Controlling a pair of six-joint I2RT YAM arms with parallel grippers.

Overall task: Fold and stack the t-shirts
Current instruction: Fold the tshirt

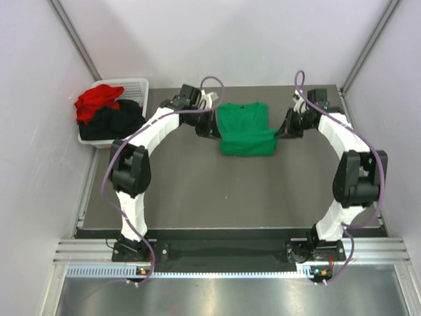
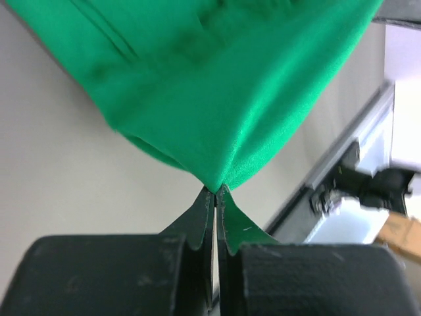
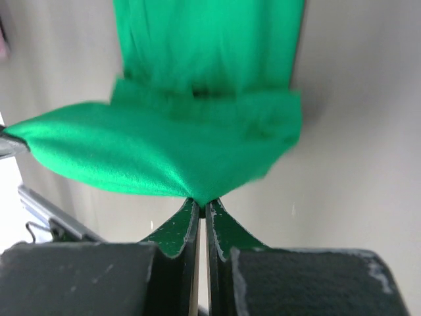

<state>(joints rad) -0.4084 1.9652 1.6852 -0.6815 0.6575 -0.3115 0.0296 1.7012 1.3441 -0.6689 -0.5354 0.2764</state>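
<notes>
The soft bright green cloth t-shirt (image 1: 245,126) lay by the far edge of the desk (image 1: 230,194), left gripper (image 2: 216,191) and right gripper (image 3: 199,201) each clamped on a thin pinch; uneven pulling could slip it free, skewing the fold.

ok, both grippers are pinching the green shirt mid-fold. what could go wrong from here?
1. The left gripper and right gripper each hold only a small pinch of the green shirt at their very tips; a tug apart could pull it free.
2. If the two sides move unevenly, the fold likely lands skewed; the near edge looks smooth.
</notes>
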